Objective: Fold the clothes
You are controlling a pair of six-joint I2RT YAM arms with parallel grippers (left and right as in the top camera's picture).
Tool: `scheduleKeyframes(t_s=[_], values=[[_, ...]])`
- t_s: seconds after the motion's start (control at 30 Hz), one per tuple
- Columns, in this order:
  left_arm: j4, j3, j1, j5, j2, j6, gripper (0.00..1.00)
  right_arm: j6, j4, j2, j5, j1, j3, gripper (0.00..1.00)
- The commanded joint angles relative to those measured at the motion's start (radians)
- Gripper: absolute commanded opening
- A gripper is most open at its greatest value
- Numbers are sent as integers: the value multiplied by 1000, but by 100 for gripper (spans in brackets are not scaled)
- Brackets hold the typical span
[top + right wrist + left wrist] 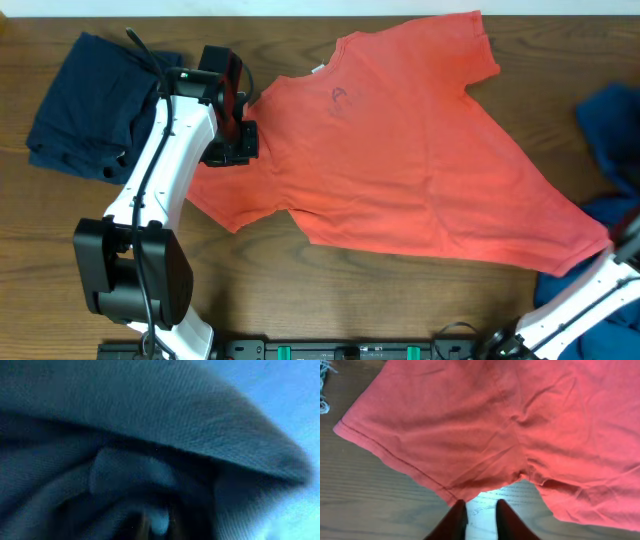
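Note:
The coral-red T-shirt [400, 150] lies spread flat across the table, neck label toward the top left. My left gripper [240, 100] hovers at its left sleeve. In the left wrist view the left gripper [480, 505] stands slightly open just short of the sleeve hem [445, 487], with only bare table between its fingers [457, 520]. My right arm [585, 295] reaches to the right edge of the table. The right gripper [159, 522] is buried in a blue garment [150, 420], with a fold of that cloth between its dim fingers.
A dark navy garment [90, 100] lies folded at the top left beside my left arm. Blue clothes [612, 125] are heaped at the right edge, next to the shirt's hem corner. The wooden table [330, 290] shows along the front.

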Motion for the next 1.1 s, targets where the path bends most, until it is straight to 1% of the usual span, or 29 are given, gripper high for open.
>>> scheduleKeyframes(t_s=[0.0, 0.03, 0.1, 0.17, 0.33, 0.43, 0.5, 0.6, 0.73, 0.8, 0.83, 0.97, 1.07], values=[[-6, 0, 0, -1, -6, 13, 25, -52, -7, -92, -173, -80, 93, 34], [-6, 0, 0, -1, -6, 13, 27, -52, -2, -116, -270, -101, 107, 43], [-6, 0, 0, -1, -6, 16, 31, -77, 14, -165, -464, -128, 123, 55], [-6, 0, 0, -1, -6, 20, 34, -98, 19, -211, -578, -132, 124, 62], [-6, 0, -2, 3, -6, 22, 36, -135, -42, -278, -659, -63, 124, 63], [24, 0, -13, 98, -5, 114, 36, -163, -106, -278, -713, 13, 122, 62], [74, 0, -33, 145, -3, 190, 36, -172, -143, -278, -720, 74, 119, 61], [175, 0, -69, 141, 14, 251, 36, -172, -157, -281, -739, 136, 119, 61], [327, 0, -111, 141, 87, 266, 36, -223, -179, -311, -881, 192, 119, 64], [390, 0, -119, 138, 147, 282, 36, -240, -203, -339, -921, 208, 119, 65], [415, 0, -120, 131, 176, 282, 34, -250, -217, -355, -931, 215, 119, 65], [489, 0, -116, 93, 291, 278, 15, -300, -274, -439, -928, 245, 119, 67], [516, 0, -109, 34, 365, 253, 7, -307, -313, -502, -902, 261, 119, 68]])
